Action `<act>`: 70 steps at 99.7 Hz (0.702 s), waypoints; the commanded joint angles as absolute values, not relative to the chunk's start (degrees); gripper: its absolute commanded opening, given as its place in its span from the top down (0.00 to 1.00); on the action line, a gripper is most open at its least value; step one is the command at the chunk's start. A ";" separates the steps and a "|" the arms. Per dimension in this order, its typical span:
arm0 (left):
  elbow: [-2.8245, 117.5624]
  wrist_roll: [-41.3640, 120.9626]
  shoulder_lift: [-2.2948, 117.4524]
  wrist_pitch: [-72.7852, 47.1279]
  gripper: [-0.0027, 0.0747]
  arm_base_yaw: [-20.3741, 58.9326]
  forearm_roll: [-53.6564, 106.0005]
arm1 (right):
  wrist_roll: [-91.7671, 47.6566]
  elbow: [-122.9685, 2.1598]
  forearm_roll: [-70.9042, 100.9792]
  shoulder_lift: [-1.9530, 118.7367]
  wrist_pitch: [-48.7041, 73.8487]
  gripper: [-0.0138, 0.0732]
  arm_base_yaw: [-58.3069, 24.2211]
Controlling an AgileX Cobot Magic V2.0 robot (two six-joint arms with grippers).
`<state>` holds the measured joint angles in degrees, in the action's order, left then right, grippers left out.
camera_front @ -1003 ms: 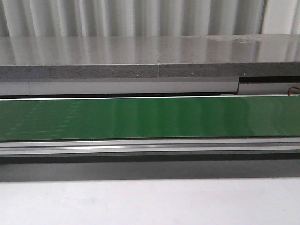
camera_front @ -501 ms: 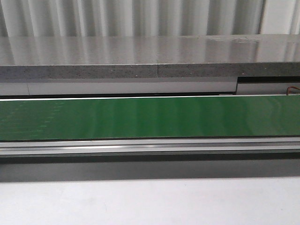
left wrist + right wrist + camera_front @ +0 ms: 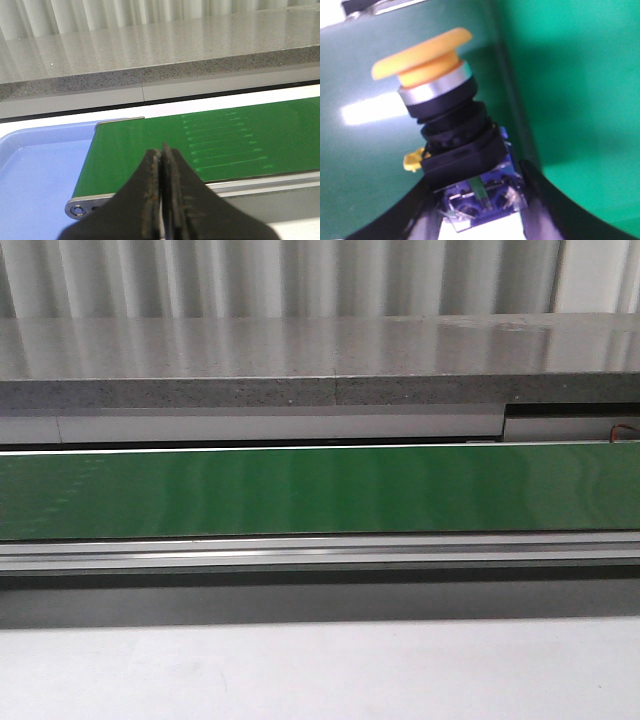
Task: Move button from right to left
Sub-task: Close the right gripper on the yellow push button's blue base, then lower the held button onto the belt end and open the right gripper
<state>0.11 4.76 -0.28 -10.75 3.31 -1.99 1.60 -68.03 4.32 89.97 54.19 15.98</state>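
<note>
Between right tool (image 3: 482, 210) fingers: one button (image 3: 447, 125).

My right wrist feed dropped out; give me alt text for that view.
The right pincer grips the button by its blue-grey base, orange-yellow cap tilted away from the fingers, over the green conveyor belt.

Left gripper (image 3: 161, 200): black fingers pressed flat together, no gap between the tips, nothing held. Right gripper (image 3: 482, 200): black fingers spread to either side of the button (image 3: 452, 135), clamping its blue-grey base; the cap tilts away from the wrist. Neither arm appears in the front view.
</note>
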 commanded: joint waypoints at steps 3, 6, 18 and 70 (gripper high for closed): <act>-1.25 4.11 -2.26 -5.97 0.99 3.22 -1.58 | 3.01 -68.50 4.75 88.75 52.44 0.65 14.51; -1.25 4.11 -2.26 -5.97 0.99 3.22 -1.58 | 3.00 -68.45 4.75 89.31 52.38 0.65 14.38; -1.25 4.11 -2.26 -5.97 0.99 3.22 -1.58 | 3.00 -68.45 4.84 91.57 52.02 0.65 14.33; -1.25 4.11 -2.26 -5.97 0.99 3.22 -1.58 | -4.12 -68.51 6.59 88.70 49.80 0.17 12.88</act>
